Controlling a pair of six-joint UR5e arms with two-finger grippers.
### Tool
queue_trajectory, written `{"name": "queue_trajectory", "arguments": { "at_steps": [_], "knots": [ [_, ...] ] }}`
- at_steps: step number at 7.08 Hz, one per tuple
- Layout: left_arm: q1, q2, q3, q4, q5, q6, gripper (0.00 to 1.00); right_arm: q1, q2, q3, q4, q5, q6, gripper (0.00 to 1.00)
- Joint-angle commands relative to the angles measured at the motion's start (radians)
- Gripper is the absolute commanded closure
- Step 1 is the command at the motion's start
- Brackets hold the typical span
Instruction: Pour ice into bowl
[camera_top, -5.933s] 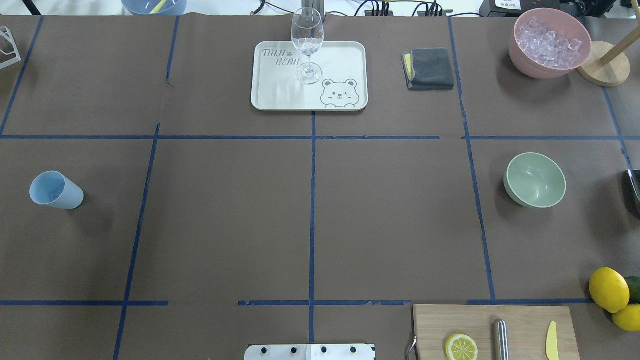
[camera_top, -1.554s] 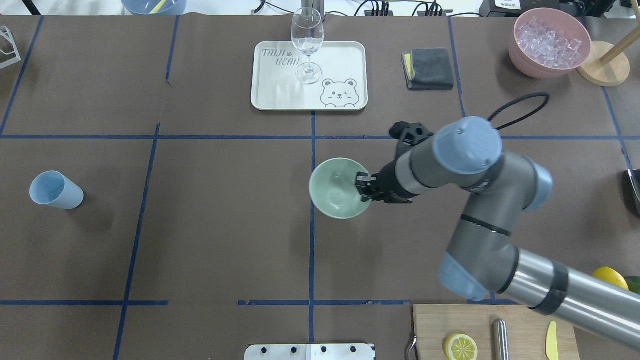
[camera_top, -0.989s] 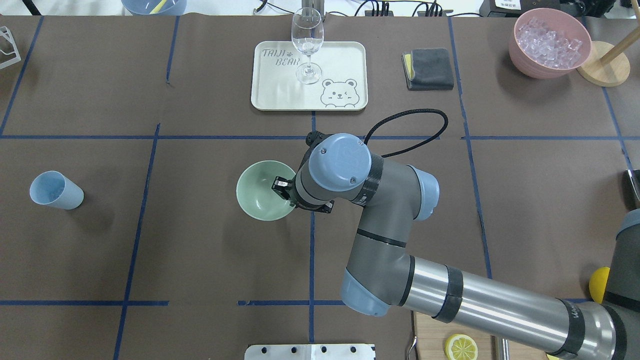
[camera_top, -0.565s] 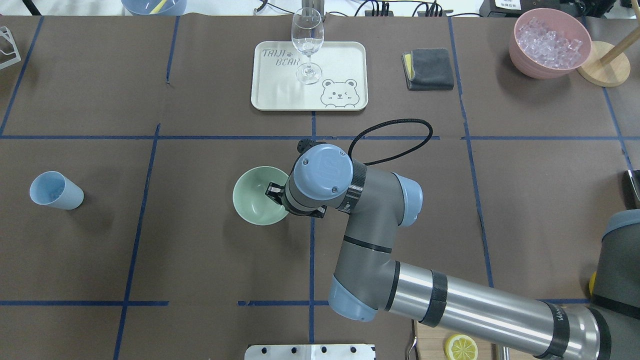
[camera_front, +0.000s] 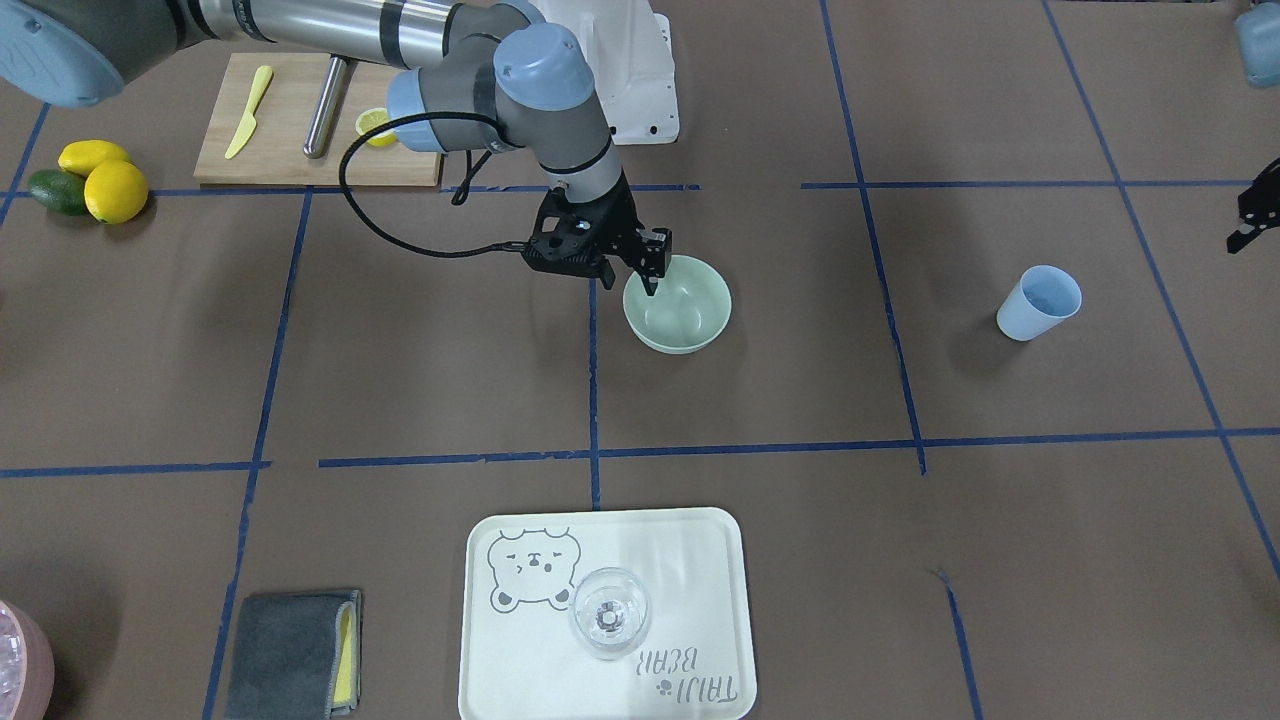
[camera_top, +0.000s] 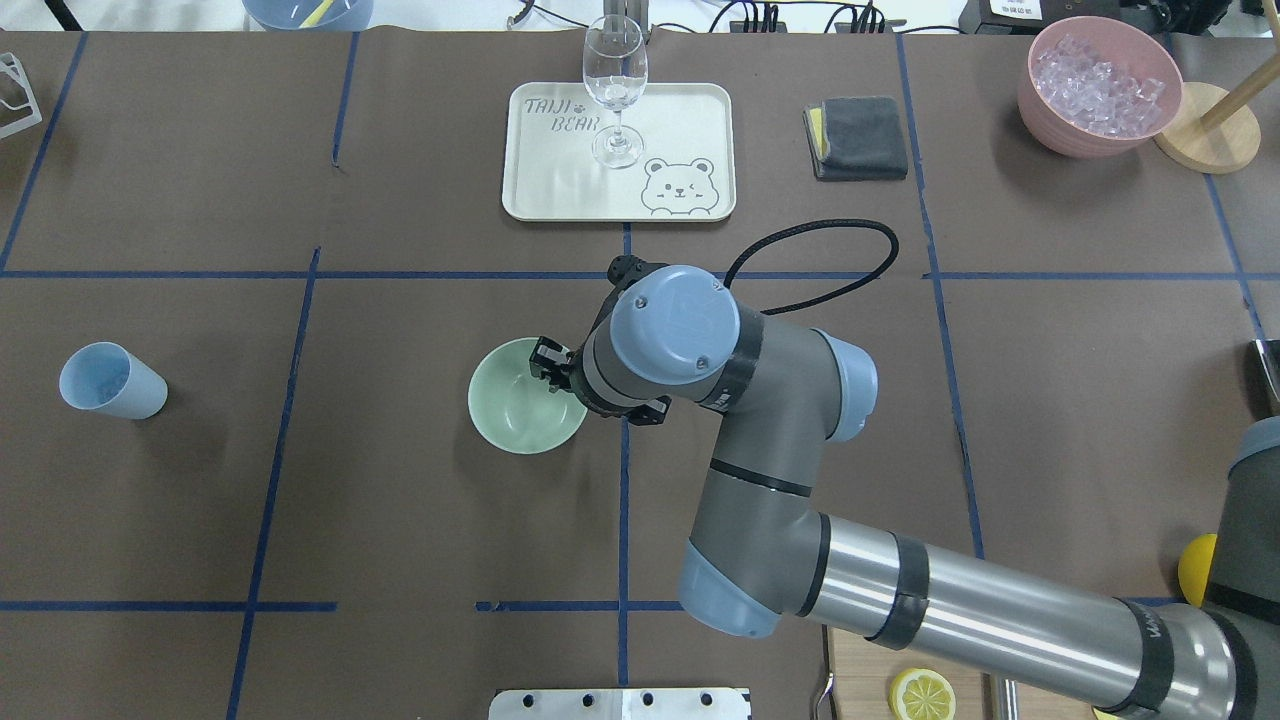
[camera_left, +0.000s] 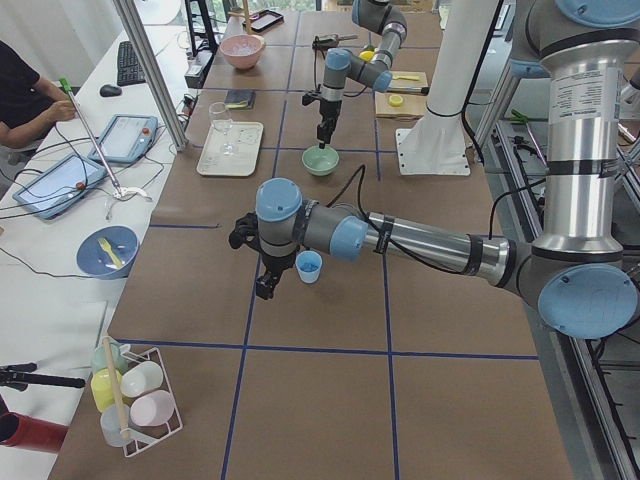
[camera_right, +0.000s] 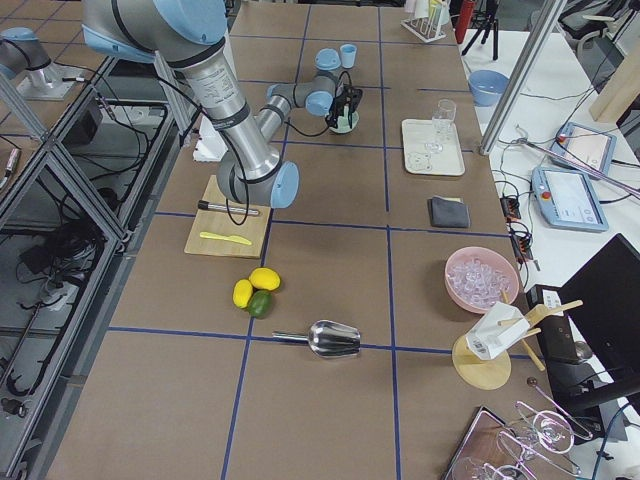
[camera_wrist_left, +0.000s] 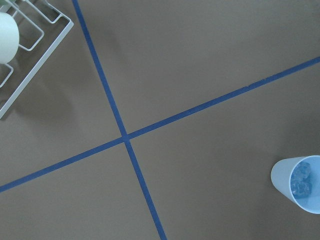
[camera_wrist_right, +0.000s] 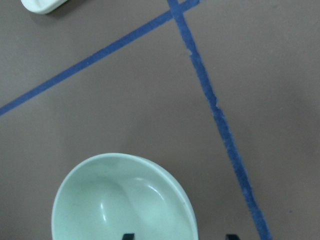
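Note:
The mint-green bowl (camera_top: 520, 400) stands empty left of the table's middle line as seen from above, and looks empty also in the front view (camera_front: 680, 305) and the right wrist view (camera_wrist_right: 115, 200). My right gripper (camera_top: 550, 365) hangs over the bowl's right rim, open. One fingertip (camera_wrist_right: 128, 235) is inside the rim and one is outside. A pale blue cup (camera_top: 110, 380) stands at the far left. A few clear ice cubes (camera_wrist_left: 301, 180) lie in it. My left gripper (camera_left: 262, 285) is beside the cup, apart from it. I cannot tell whether it is open or shut.
A pink bowl (camera_top: 1040, 110) of ice stands at the back right. A tray (camera_top: 690, 120) with a wine glass (camera_top: 614, 80) and a grey cloth (camera_top: 858, 138) lie at the back. A cutting board (camera_front: 290, 130) and lemons (camera_front: 105, 185) are near the robot.
My right arm came in, carried the bowl by its rim from the right side to left of the middle line, set it down and opened its jaws off the rim.

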Motion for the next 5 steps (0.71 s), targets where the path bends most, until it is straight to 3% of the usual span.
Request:
{"name": "queue_trajectory", "arguments": {
  "at_steps": [1,2,3,4,5],
  "knots": [
    [0.218,0.059,-0.066,-0.346,0.077,-0.589,0.00,0.081,-0.129,0.134,0.002,0.083,-0.007,0.00],
    [0.368,0.205,-0.120,-0.627,0.321,-0.794,0.00,0.095,-0.153,0.150,0.004,0.086,-0.007,0.00],
    [0.571,0.331,-0.126,-0.812,0.594,-0.885,0.00,0.094,-0.159,0.153,0.005,0.083,-0.007,0.00],
    [0.626,0.349,-0.137,-0.822,0.663,-0.971,0.00,0.097,-0.160,0.161,0.005,0.080,-0.007,0.00],
    [0.677,0.396,-0.162,-0.877,0.793,-1.062,0.00,0.097,-0.165,0.173,0.005,0.076,-0.006,0.00]
  ]
}}
